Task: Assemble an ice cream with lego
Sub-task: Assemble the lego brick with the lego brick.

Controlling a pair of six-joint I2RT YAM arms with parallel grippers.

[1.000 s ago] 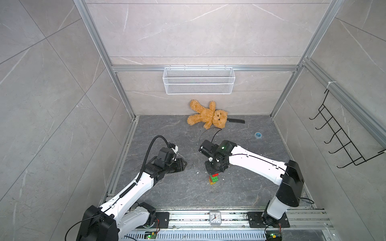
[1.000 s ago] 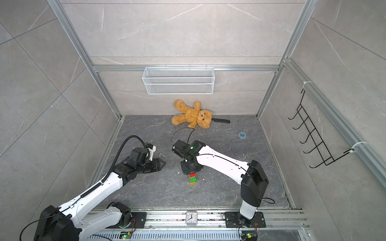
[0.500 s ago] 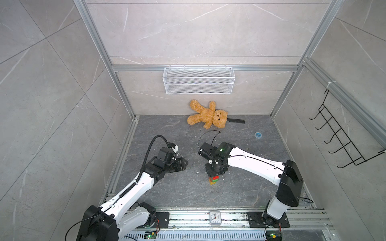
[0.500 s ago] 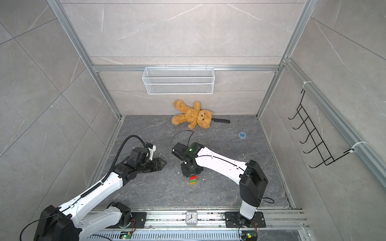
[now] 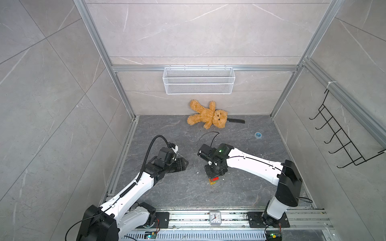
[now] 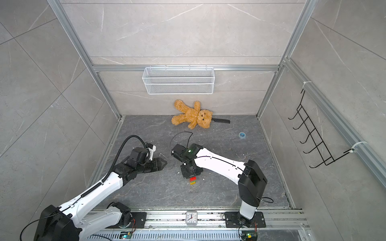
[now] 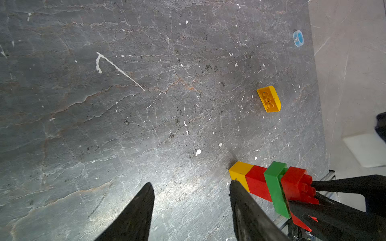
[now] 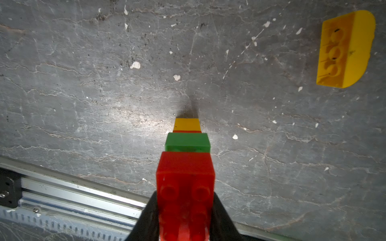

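While your right gripper [image 8: 186, 208] clamps the four-brick stack [image 8: 187, 144] and your left gripper [image 7: 191, 183] hangs empty, jaws apart, you have only the loose cap [image 8: 344, 50] left to add.

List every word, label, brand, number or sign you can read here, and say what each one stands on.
Nothing is clear enough to quote.
Too small to read: the dial numerals on the small white square clock at the front rail.
No legible lettering: the studs of the stack of red, green and yellow plastic bricks.
No marking: the loose yellow round-topped brick.
Only pale specks: the small blue tape roll.
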